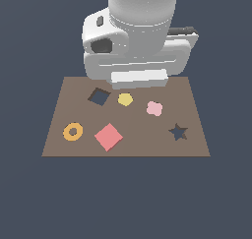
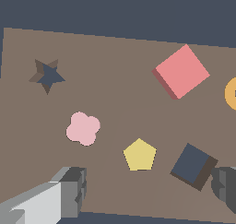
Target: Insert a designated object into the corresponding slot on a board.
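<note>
The salmon-red square block [image 1: 109,136] lies flat on the brown board [image 1: 147,145], turned like a diamond, near the front edge in the exterior view. It also shows in the wrist view [image 2: 182,71]. The dark diamond-oriented square slot [image 1: 100,96] is further back and is empty; the wrist view shows it [image 2: 192,165] close to one finger. My gripper [image 2: 150,187] is open and empty, above the board's far part, apart from the block. In the exterior view the arm's white hand [image 1: 135,56] hides the fingers.
On the board are a yellow pentagon [image 1: 125,99] beside the slot, a pale pink clover piece [image 1: 154,108], an orange ring [image 1: 73,132] at the exterior view's left, and a dark star-shaped cutout [image 1: 177,132] at its right. Dark floor surrounds the board.
</note>
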